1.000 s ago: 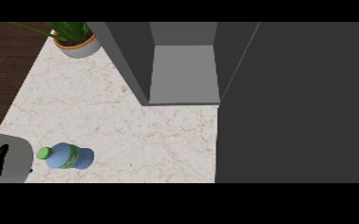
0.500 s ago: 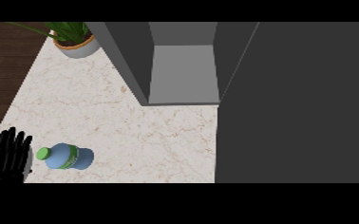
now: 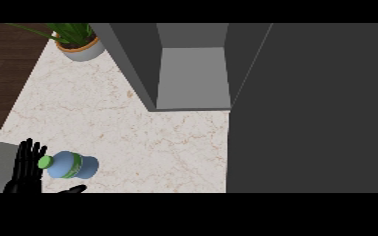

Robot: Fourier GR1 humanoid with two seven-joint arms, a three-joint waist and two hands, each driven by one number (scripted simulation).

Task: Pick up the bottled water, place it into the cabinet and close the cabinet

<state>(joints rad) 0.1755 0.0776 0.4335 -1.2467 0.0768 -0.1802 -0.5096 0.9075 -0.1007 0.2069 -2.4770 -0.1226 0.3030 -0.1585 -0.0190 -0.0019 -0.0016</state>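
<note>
Now the left hand [image 3: 26, 167] has come further in from the lower left edge, fingers straight and spread, thumb showing below the bottled water [image 3: 71, 165]. That bottle has stayed put on the counter [image 3: 133, 130], its green cap just beside the fingers; whether they touch is unclear. The cabinet [image 3: 192, 75] stands open, well apart.

Bottled water [image 3: 70, 165] by my left hand [image 3: 26, 166], cabinet [image 3: 190, 70] open farther out.
I see the bottle, blue with a green cap and green band, just right of the hand's upright fingers, cap end nearest them; I cannot tell if they touch. The grey cabinet sits well beyond the hand, up and right, its door [image 3: 303, 110] swung open.
</note>
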